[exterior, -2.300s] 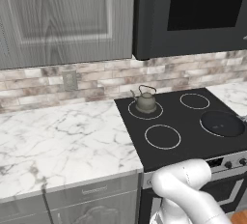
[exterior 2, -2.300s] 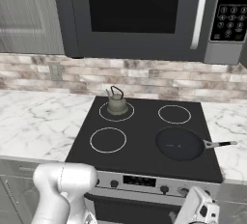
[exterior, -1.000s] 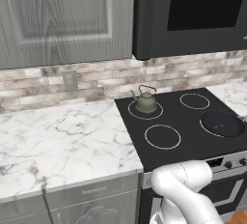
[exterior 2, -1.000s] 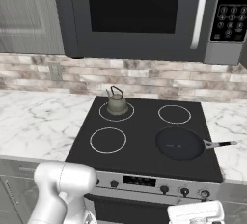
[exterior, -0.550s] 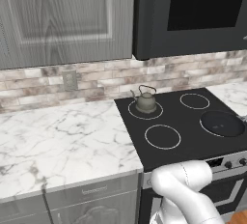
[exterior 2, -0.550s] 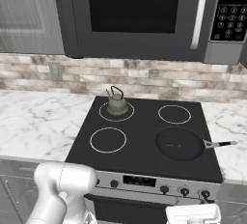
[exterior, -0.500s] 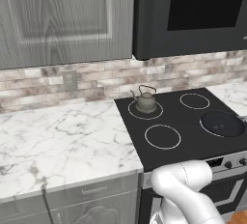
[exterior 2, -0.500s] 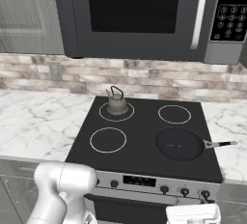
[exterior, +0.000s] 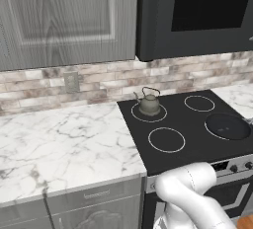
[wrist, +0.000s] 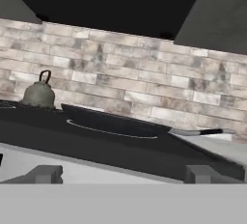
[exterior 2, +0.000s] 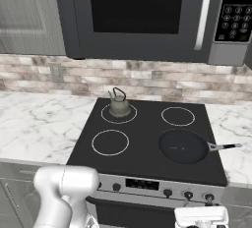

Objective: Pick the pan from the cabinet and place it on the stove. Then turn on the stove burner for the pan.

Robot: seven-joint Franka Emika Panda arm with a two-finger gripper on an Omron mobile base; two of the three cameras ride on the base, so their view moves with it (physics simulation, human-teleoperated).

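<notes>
Matte black round frying pan point(exterior 2: 183, 146) on glossy black glass cooktop point(exterior 2: 147, 143); polished white-grey marble counter point(exterior: 64, 144); grey wood-grain cabinet door point(exterior: 64, 18).

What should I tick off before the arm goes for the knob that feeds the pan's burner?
1. Pan sits on the stove, front right ring: ok.
2. Pan handle pointing right, away from the knobs: ok.
3. Kettle on the back left ring, apart from the pan: ok.
4. Gripper low before the front strip, open, holding nothing: ok.
5. Which knob drives that burner: cannot tell.
6. Burner already on: cannot tell.
</notes>
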